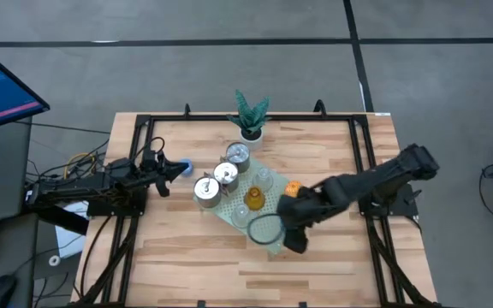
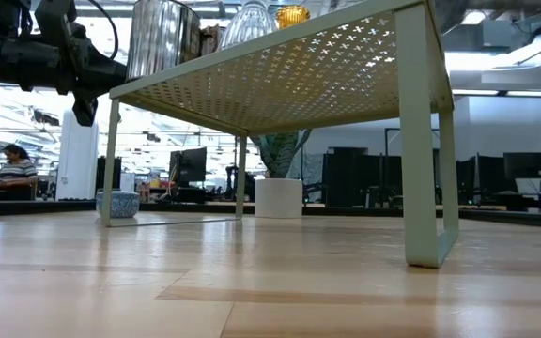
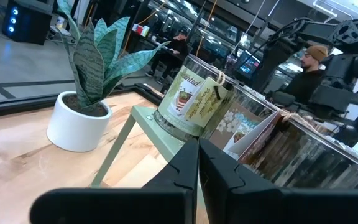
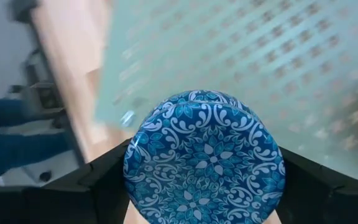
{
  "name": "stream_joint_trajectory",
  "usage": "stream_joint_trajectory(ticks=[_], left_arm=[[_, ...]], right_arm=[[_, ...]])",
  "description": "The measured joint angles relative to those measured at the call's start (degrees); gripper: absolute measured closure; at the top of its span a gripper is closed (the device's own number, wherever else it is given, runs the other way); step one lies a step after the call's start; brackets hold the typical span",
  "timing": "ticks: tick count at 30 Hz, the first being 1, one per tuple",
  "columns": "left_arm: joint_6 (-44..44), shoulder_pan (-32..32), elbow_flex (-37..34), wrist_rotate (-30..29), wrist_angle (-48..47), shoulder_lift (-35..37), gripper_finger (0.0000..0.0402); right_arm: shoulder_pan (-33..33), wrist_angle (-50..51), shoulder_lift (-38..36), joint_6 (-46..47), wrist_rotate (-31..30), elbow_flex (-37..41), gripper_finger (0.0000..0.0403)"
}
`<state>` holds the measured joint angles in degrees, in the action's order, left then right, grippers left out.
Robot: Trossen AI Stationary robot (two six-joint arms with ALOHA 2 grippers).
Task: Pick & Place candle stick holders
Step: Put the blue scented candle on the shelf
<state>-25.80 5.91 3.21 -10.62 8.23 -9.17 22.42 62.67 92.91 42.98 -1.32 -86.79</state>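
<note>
Right wrist view shows a blue patterned holder (image 4: 204, 158) pinched between the right hand's (image 4: 204, 180) fingers over the pale green rack's (image 1: 229, 214) five-o'clock corner, while the left hand (image 1: 175, 171) hangs pressed together at nine o'clock.

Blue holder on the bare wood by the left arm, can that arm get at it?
Probably yes. The blue holder sits on the table close by the left gripper, outside the green rack, with nothing between them; the shut jaws would need opening first.
</note>
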Motion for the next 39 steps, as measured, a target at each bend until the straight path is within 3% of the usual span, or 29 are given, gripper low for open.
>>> stream_joint_trajectory(ticks=[11, 26, 39], left_arm=[[0.0, 0.0, 0.0, 0.0, 0.0, 0.0, 0.0390], [0.0, 0.0, 0.0, 0.0, 0.2, 0.0, 0.0390], [0.0, 0.0, 0.0, 0.0, 0.5, 0.0, 0.0390]], right_arm=[[-5.1, 10.6, 11.6, -0.8, -0.1, -12.8, 0.0107], [-5.6, 12.3, 12.4, -1.1, -0.2, -13.0, 0.0106], [-5.7, 12.5, 12.4, -1.6, -0.3, -13.0, 0.0069]])
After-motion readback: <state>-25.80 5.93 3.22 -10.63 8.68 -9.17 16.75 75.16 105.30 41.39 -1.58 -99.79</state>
